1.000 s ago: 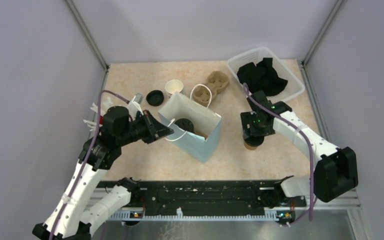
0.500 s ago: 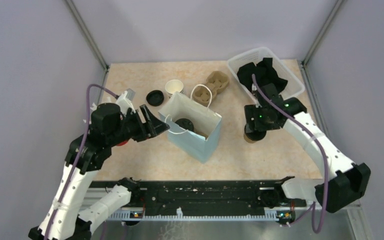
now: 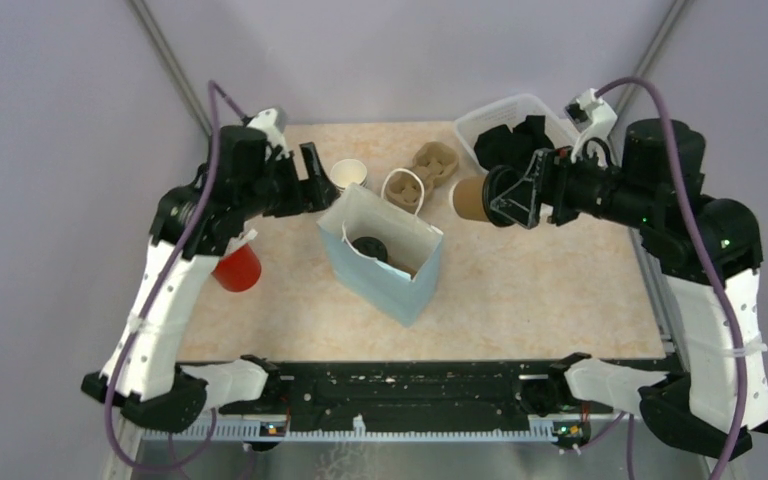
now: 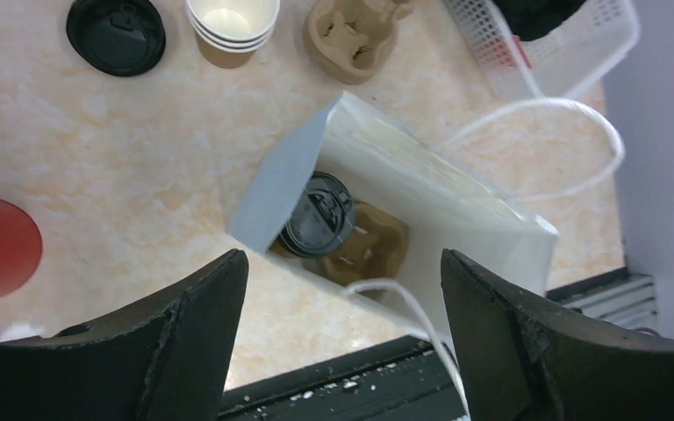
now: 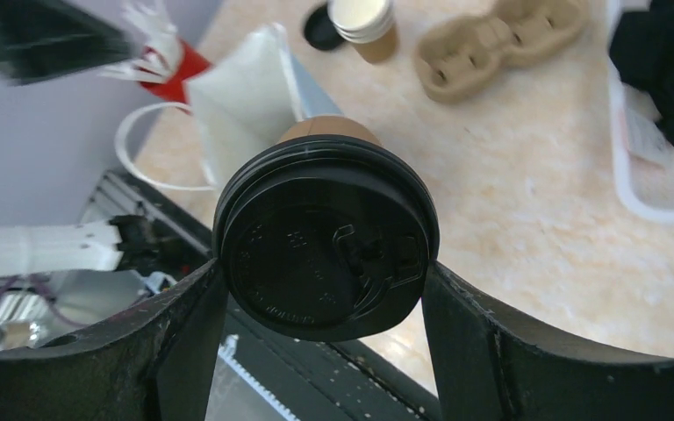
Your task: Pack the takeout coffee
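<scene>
One takeout coffee, a kraft cup [image 3: 470,199] with a black lid [image 5: 325,237], hangs tipped on its side above the table, right of the bag. My right gripper [image 3: 508,197] is shut on it, and in the right wrist view the right gripper [image 5: 323,274] has a finger on each side of the lid. A second lidded cup [image 4: 319,215] stands inside the pale blue paper bag [image 3: 390,270], in a brown carrier [image 4: 376,252]. My left gripper [image 3: 315,180] is raised at the bag's far-left corner. In its own view the left gripper [image 4: 347,351] is open with nothing between its fingers.
A stack of open kraft cups [image 3: 348,175], a loose black lid [image 4: 116,33] and a spare cardboard carrier [image 3: 435,162] lie behind the bag. A white basket [image 3: 585,185] of black cloth sits at the back right. A red cup [image 3: 237,268] stands at the left.
My left gripper has opened, let go at the bag's left edge and risen towards the back. My right arm has lifted the lidded cup off the table and tipped it sideways.
</scene>
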Action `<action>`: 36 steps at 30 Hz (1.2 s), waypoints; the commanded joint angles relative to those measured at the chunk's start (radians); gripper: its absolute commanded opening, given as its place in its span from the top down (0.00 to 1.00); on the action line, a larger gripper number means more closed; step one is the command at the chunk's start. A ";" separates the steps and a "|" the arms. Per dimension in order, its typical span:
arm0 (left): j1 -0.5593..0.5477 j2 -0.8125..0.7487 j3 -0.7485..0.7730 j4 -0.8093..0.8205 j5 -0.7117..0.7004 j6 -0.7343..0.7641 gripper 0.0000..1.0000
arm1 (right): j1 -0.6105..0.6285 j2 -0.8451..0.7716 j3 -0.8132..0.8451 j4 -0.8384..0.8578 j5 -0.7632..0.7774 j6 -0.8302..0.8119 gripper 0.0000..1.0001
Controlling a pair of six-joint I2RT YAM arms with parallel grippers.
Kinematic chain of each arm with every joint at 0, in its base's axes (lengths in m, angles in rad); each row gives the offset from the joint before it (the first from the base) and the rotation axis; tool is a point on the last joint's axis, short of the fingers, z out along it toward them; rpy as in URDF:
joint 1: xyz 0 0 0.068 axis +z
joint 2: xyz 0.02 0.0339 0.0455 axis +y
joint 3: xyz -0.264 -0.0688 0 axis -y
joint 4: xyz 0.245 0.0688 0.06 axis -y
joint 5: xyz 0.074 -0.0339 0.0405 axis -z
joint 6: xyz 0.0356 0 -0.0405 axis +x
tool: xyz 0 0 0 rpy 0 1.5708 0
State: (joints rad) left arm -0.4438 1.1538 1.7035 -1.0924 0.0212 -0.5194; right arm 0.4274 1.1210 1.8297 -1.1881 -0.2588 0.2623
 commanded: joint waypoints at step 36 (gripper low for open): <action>0.005 0.308 -0.095 0.255 0.058 0.307 0.95 | 0.468 0.389 0.344 -0.068 0.141 0.052 0.37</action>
State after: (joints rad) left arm -0.4419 1.4887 1.6238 -0.9195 0.0521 -0.2352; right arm 0.8455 1.4628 2.1052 -1.2118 -0.1963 0.3328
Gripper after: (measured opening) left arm 0.103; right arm 0.725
